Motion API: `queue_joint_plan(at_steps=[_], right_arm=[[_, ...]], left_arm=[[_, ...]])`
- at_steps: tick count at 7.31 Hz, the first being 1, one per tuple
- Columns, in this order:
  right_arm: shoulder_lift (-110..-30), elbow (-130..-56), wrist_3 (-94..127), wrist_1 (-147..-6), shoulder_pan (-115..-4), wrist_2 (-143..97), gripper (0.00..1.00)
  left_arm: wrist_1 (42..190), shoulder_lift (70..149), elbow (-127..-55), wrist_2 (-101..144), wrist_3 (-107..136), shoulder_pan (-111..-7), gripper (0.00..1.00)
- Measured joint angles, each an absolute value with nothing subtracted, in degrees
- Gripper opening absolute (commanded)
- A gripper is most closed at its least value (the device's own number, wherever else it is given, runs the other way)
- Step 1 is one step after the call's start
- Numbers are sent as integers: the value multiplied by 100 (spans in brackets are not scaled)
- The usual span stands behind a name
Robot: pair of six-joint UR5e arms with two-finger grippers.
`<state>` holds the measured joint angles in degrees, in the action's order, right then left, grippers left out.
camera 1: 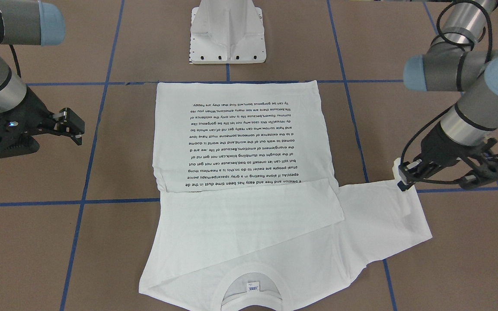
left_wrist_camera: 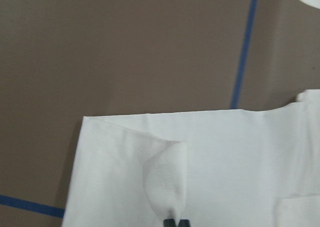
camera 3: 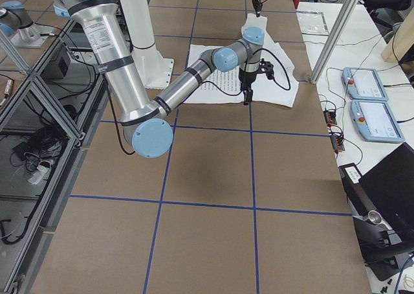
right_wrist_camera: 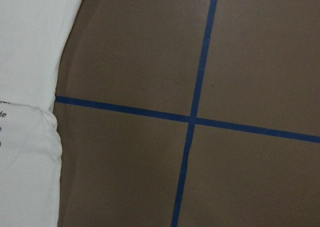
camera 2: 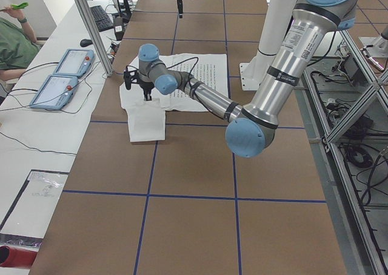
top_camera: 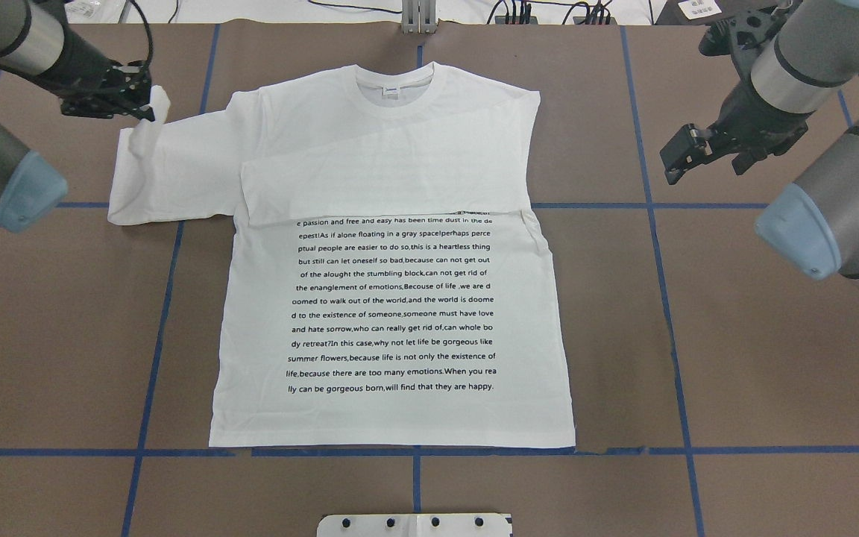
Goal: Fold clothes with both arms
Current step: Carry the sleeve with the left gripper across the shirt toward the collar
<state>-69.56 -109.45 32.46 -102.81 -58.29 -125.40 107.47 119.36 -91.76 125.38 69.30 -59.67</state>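
White T-shirt (camera 1: 249, 216) flat on the surface (camera 1: 37, 250), one sleeve pinched.
Front-facing: the left tool (camera 1: 401, 177) is closed on the outspread sleeve's cuff; the other sleeve lies folded across the chest. Overhead: the right tool (top_camera: 679, 153) hangs beside the shirt, jaws seemingly parted, empty. Left wrist: fingertips (left_wrist_camera: 170, 223) pinch raised fabric.

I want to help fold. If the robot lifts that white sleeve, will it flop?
Probably floppy: the sleeve bunches into a peak where the left gripper pinches it. Likely light too, since one small pinch raises it.
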Motion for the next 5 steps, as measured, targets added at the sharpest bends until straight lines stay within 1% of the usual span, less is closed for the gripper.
queue_joint_plan(at_steps=[2,3,4,5], right_arm=[[-7579,-11176,2959,-10231,-6020,-12580,100],[-7758,-11202,2889,-10192,-6091,-12630,100],[-7847,-11199,2863,-10172,-6130,-12664,100],[-7883,-11191,2860,-10164,-6145,-12681,100]], left_arm=[[10582,13148,-8985,12763,7928,-5594,0],[10570,13747,-8804,12801,8398,-5468,0],[10578,14217,-8667,12829,8816,-5385,0],[10604,14464,-8615,12848,9117,-5288,0]])
